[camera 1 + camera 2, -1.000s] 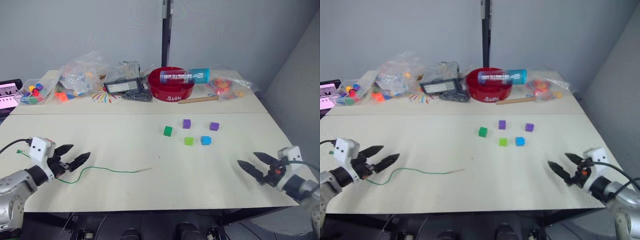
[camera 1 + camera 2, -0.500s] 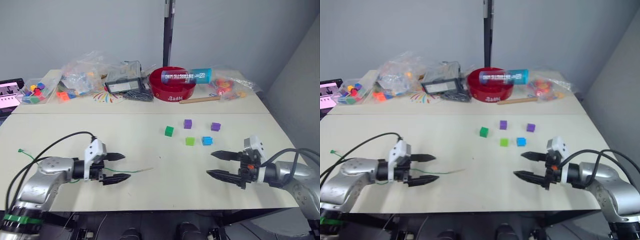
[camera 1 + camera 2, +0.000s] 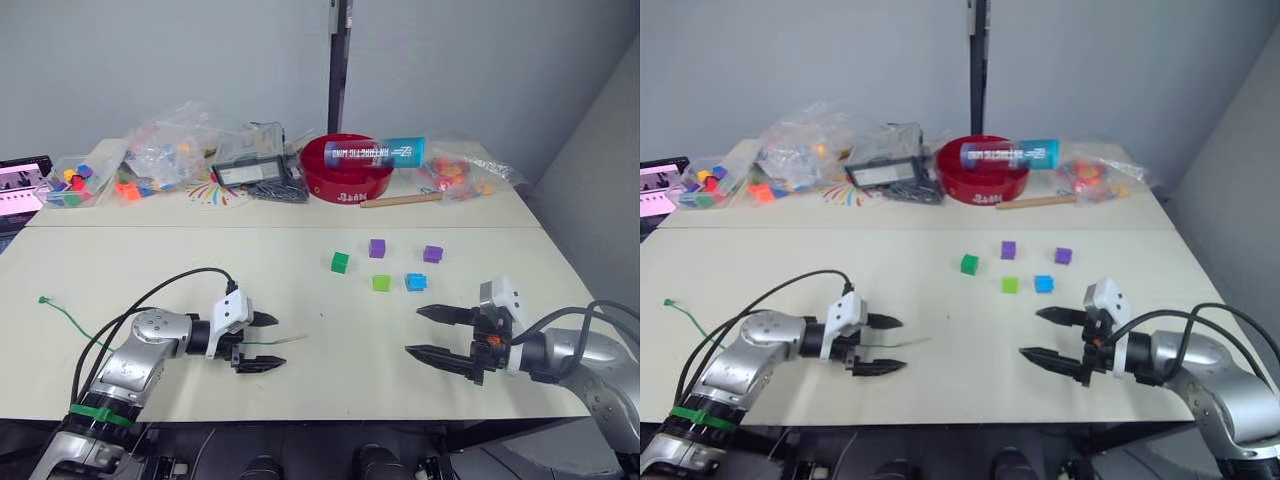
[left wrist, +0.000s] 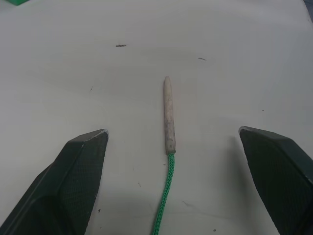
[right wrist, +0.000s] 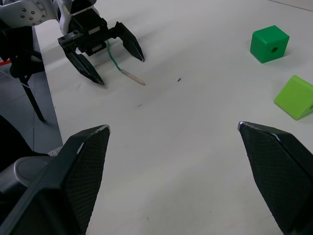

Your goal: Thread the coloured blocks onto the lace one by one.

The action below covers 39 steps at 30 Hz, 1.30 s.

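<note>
The coloured blocks lie loose right of the table's middle: a dark green one (image 3: 340,262), two purple ones (image 3: 377,248) (image 3: 432,254), a light green one (image 3: 381,283) and a blue one (image 3: 414,282). The lace (image 3: 262,343) is a thin green string on the table, trailing left to its far end (image 3: 40,299). Its pale stiff tip (image 4: 168,115) lies flat between the fingers of my open left gripper (image 3: 279,342), untouched. My right gripper (image 3: 413,331) hovers open and empty near the front edge, just in front of the blue block.
Along the back stand a red bowl (image 3: 345,172) with a blue tube (image 3: 373,152) across it, a wooden stick (image 3: 400,200), clear bags of mixed pieces (image 3: 160,150) (image 3: 460,172), a black device (image 3: 245,173) and a screen (image 3: 20,180) at far left.
My left gripper has slid right along the lace and now straddles its tip. The right gripper, after coming in from the near right corner, has shifted slightly left.
</note>
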Each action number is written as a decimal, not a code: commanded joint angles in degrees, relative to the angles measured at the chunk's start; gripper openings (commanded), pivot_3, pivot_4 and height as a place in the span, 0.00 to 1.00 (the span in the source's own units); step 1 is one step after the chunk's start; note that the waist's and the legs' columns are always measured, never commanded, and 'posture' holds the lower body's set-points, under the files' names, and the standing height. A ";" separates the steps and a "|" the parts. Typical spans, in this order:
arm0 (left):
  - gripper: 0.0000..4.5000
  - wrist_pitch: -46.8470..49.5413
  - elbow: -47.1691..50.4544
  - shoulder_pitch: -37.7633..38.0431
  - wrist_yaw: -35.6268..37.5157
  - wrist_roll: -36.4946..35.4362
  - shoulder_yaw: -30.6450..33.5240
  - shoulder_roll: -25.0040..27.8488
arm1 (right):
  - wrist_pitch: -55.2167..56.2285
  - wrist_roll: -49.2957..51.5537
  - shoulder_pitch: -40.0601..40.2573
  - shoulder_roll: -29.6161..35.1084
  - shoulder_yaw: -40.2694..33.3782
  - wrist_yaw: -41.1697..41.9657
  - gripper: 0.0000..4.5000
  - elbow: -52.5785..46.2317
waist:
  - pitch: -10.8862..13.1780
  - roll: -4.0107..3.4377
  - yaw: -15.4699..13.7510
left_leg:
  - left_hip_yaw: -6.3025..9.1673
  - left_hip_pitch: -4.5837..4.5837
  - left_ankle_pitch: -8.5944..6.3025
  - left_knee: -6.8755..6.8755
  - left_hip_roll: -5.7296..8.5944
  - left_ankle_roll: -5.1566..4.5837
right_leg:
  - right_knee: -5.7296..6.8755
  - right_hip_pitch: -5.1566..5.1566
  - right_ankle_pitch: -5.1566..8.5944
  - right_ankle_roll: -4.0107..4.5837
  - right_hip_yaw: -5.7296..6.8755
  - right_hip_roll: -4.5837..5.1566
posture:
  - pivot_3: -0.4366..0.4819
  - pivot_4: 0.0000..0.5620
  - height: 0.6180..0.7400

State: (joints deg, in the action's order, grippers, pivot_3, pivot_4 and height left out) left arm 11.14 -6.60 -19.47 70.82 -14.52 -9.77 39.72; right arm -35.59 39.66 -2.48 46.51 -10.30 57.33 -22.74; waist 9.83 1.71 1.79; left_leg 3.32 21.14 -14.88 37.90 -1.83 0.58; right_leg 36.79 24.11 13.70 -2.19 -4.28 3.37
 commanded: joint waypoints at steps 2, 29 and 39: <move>0.67 1.65 -1.64 0.51 2.21 1.90 -3.15 0.20 | -0.42 2.16 0.55 -0.05 -2.70 -1.07 1.00 -2.94 | -0.01 -0.01 -0.03 | 0.00 -0.01 0.00 0.00 0.00 0.00 | -0.01 -0.01 0.01 -0.01 0.00 0.00 | 0.48 0.27 0.92; 0.01 2.70 1.69 -1.95 4.72 0.22 -0.49 2.07 | 2.17 -2.51 -2.48 -5.77 -1.08 -11.87 1.00 0.56 | -0.12 -0.14 0.01 | 0.00 0.01 -0.01 0.01 -0.03 -0.02 | 0.01 0.04 0.00 0.00 -0.01 -0.05 | 0.48 0.27 0.92; 0.01 5.09 6.49 -0.83 3.88 -1.37 1.16 2.20 | 6.22 -15.68 -13.26 -17.68 -0.78 -32.44 1.00 12.84 | -0.11 -0.15 0.57 | 0.02 0.05 -0.01 0.00 -0.03 -0.01 | 0.11 0.13 0.00 0.01 0.00 -0.04 | 0.48 0.27 0.92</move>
State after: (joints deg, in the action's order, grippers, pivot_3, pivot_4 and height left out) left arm 15.59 -2.34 -20.10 74.81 -14.47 -9.92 41.36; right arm -31.11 25.42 -14.77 29.08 -10.69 27.16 -9.86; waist 9.73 1.57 2.36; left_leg 3.35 21.19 -14.89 37.91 -1.85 0.57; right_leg 36.90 24.24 13.70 -2.19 -4.28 3.33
